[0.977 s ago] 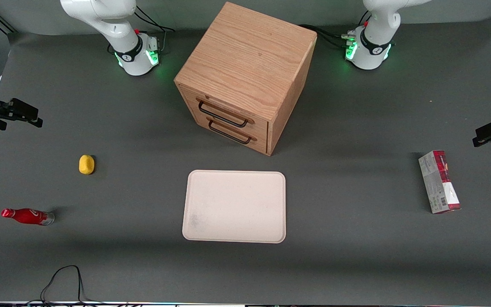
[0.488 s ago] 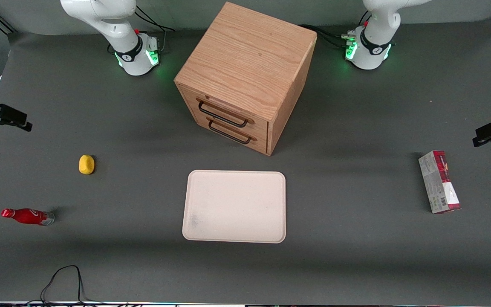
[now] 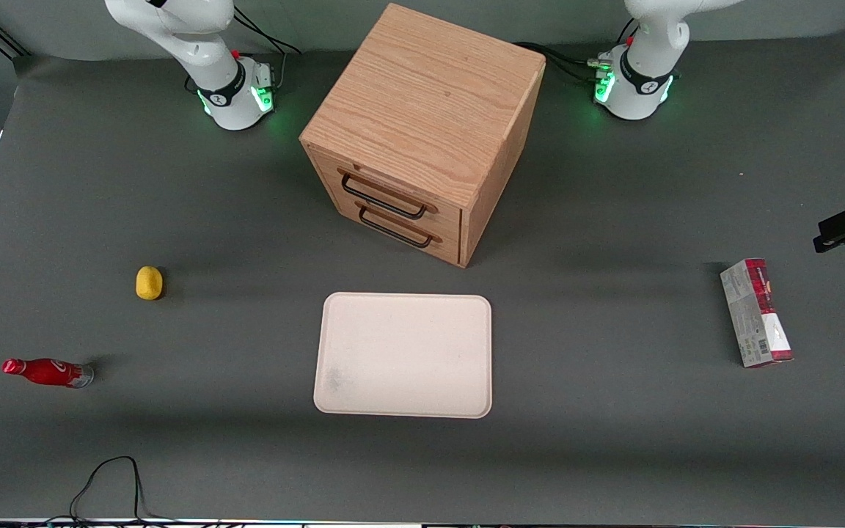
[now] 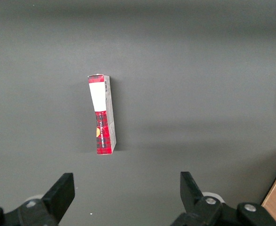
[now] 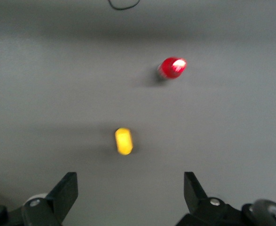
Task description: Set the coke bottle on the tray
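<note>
The drawer cabinet (image 3: 422,132) was set at the upper middle of the front view. The tray (image 3: 403,356) was laid on the table (image 3: 613,440) in front of its drawers, nearer the camera. Toward the working arm's end, the coke bottle (image 3: 47,372) was placed nearer the camera than the yellow lump (image 3: 149,283), well apart from the tray. The carton (image 3: 756,313) was laid toward the parked arm's end. The gripper (image 5: 130,197) was held above the table near the lump, fingers spread.

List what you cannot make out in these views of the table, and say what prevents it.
1. Gripper: the front view's edge cuts nearly all of it off. The right wrist view shows its fingers apart, above the table near the yellow lump.
2. Coke bottle script: too small in the front view, blurred in the right wrist view.
3. Cabinet drawers: closed fronts hide any contents.
4. Carton print: too small to read.
</note>
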